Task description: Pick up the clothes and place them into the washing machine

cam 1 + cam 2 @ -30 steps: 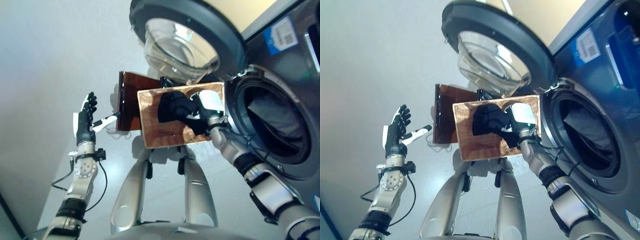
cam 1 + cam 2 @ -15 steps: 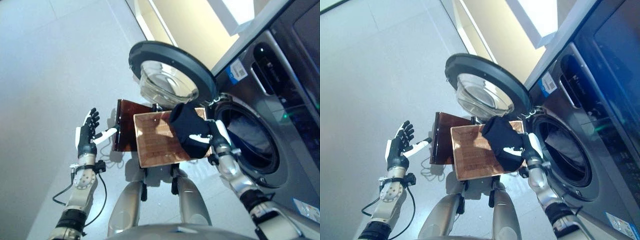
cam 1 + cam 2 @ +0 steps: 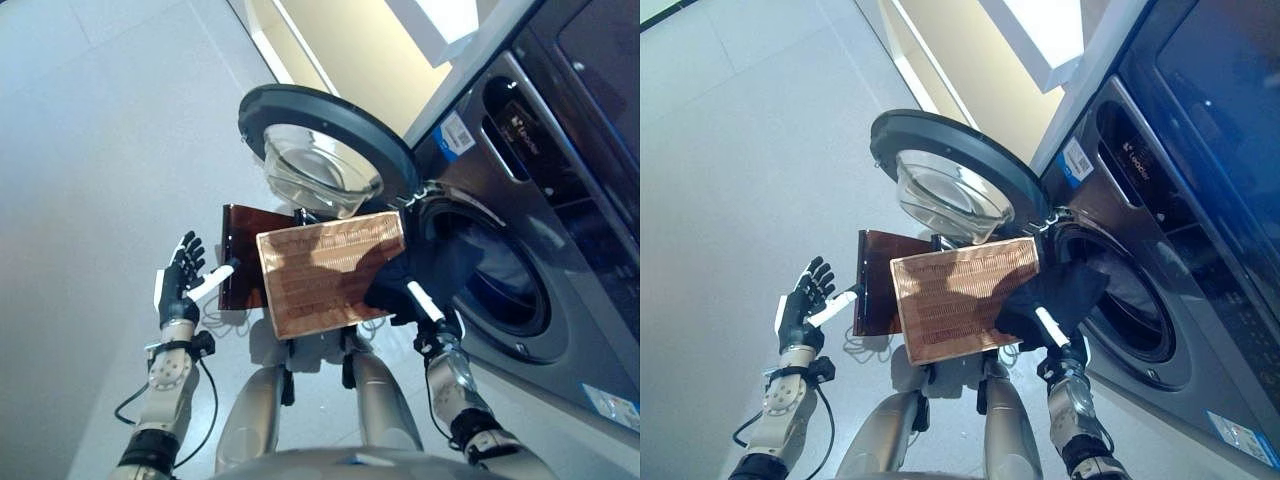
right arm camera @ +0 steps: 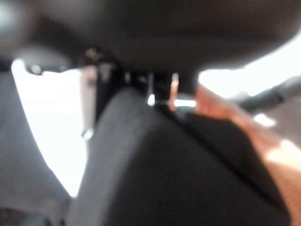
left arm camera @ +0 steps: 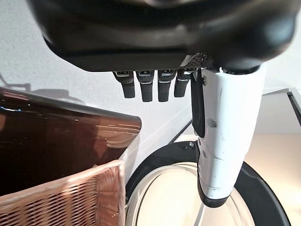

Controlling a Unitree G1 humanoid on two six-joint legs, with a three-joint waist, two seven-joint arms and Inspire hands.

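One dark cloth [image 3: 1060, 292] hangs at the washer's [image 3: 560, 250] open mouth, pinched by the right robot hand [image 3: 1052, 330]. Beside it sits a woven basket [image 3: 325, 272]. Off to the side, the left robot hand [image 3: 182, 283] has its fingers spread, empty.

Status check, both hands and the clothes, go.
Left hand open, idle. Right hand shut on dark garment at washer opening. Basket alongside; door open.

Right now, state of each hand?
Left hand: open, fingers straight, holding nothing.
Right hand: shut on the dark cloth garment, at the grey washing machine opening.
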